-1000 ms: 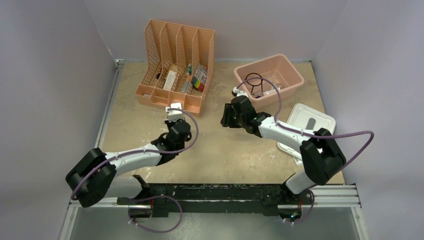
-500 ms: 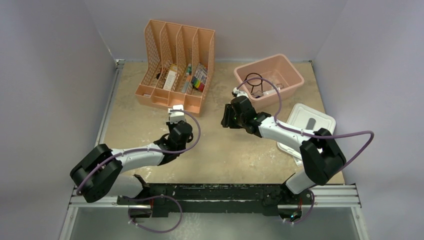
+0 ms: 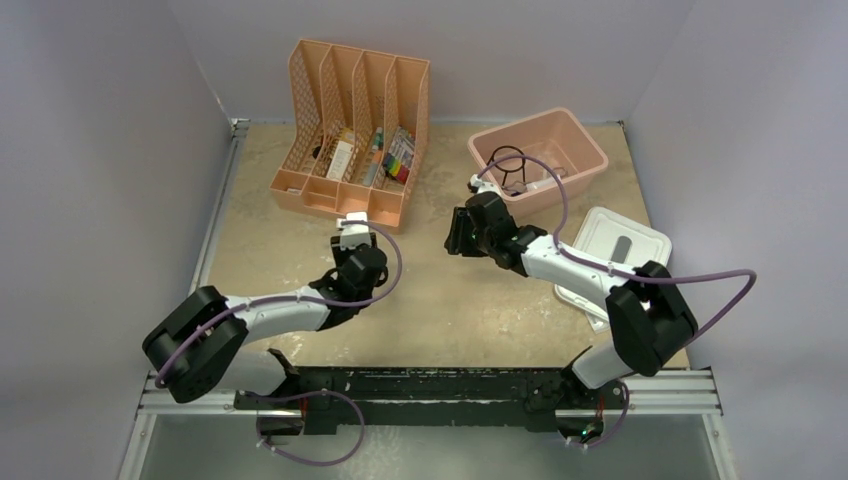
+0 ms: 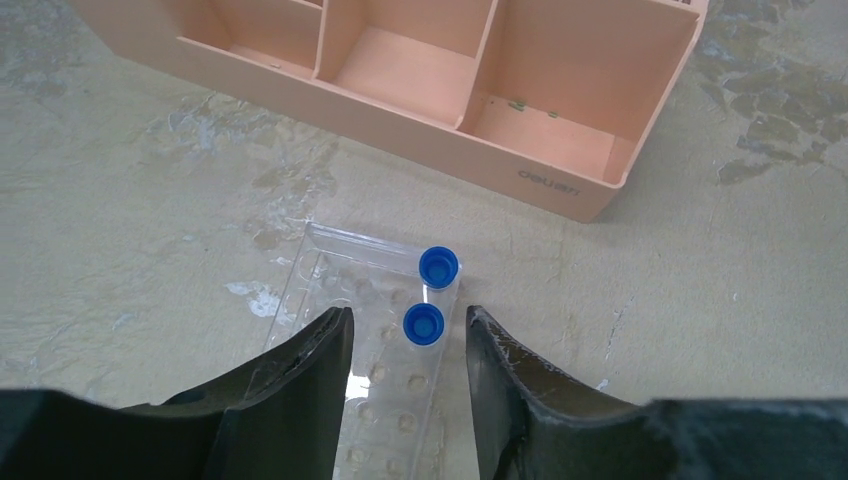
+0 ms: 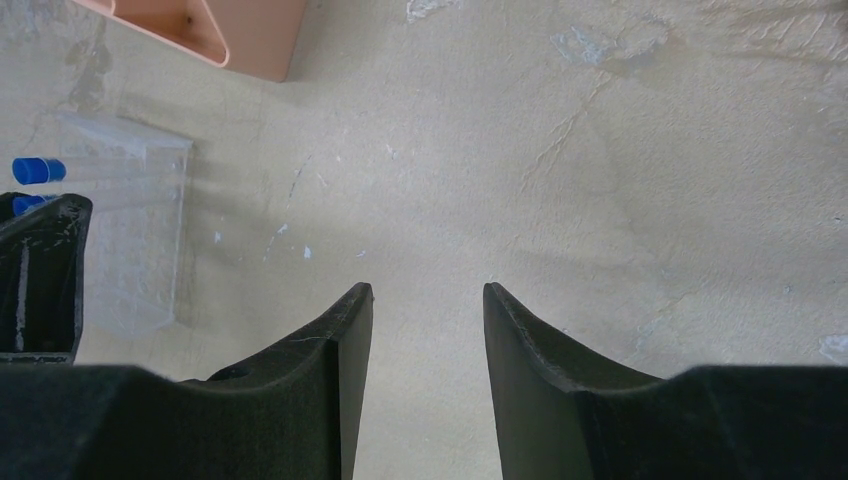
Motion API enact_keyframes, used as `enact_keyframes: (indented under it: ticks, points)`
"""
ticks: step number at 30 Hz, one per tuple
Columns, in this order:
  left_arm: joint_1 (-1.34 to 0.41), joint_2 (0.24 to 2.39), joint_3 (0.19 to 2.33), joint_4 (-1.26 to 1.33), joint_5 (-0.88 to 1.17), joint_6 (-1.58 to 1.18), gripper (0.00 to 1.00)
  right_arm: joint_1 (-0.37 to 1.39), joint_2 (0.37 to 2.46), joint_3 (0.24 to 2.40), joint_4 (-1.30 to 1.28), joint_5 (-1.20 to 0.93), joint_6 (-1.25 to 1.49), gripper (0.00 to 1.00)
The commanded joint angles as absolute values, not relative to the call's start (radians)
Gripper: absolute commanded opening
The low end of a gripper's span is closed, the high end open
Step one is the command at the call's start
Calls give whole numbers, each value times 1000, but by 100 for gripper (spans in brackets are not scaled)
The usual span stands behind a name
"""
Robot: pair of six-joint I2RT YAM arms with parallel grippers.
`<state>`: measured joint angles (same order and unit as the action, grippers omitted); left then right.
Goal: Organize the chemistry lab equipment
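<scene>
A clear tube rack [image 4: 335, 285] lies on the table just in front of the peach organizer [image 4: 560, 150]. Two blue-capped tubes stand in its right edge, one cap [image 4: 438, 266] farther off and one [image 4: 424, 324] nearer. My left gripper [image 4: 408, 320] is open and straddles the nearer cap, with a gap on both sides. My right gripper [image 5: 428, 292] is open over bare table, nothing between its fingers; the rack [image 5: 140, 230] and a blue cap [image 5: 30, 170] show at its left. A black wire ring [image 3: 508, 160] lies in the pink tub [image 3: 585, 150].
The peach organizer [image 3: 350, 110] at the back left holds several small items. The tub's white lid [image 3: 620, 245] lies at the right beside the right arm. My two grippers [image 3: 352, 228] [image 3: 455, 232] stand about a hand's width apart mid-table.
My left gripper has opened, letting go of the nearer blue-capped tube, which stays in the rack. The left arm drew back slightly. The right arm barely moved.
</scene>
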<state>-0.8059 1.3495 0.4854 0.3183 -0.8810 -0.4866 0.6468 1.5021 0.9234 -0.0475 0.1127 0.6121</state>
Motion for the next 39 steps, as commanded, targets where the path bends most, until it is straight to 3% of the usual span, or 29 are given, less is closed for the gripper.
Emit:
enact_keyframes:
  ticks: [1, 4, 9, 16, 20, 24, 31, 34, 36, 39]
  points:
    - [-809, 1279, 543, 282, -924, -523, 48, 644, 1455, 913, -37, 125, 608, 47]
    - [-808, 1233, 590, 214, -914, -537, 61, 644, 1446, 915, -38, 119, 604, 47]
    - [-808, 1156, 673, 103, -903, -554, 71, 643, 1416, 914, -46, 137, 595, 47]
    - [-804, 1120, 835, -89, -893, -579, 71, 642, 1364, 949, -138, 258, 574, 48]
    - [-803, 1124, 929, -129, -765, -550, 70, 626, 1309, 980, -259, 418, 565, 53]
    - [-803, 1145, 1025, -152, -544, -514, 70, 519, 1238, 937, -319, 459, 544, 63]
    - [-803, 1197, 1123, -156, -369, -492, 71, 303, 1226, 942, -505, 553, 616, 64]
    - [-802, 1222, 1135, -156, -339, -497, 71, 183, 1289, 954, -530, 484, 629, 58]
    - [-802, 1235, 1140, -155, -330, -499, 71, 119, 1346, 964, -539, 432, 634, 46]
    - [-804, 1244, 1138, -153, -316, -499, 71, 85, 1456, 992, -578, 437, 659, 37]
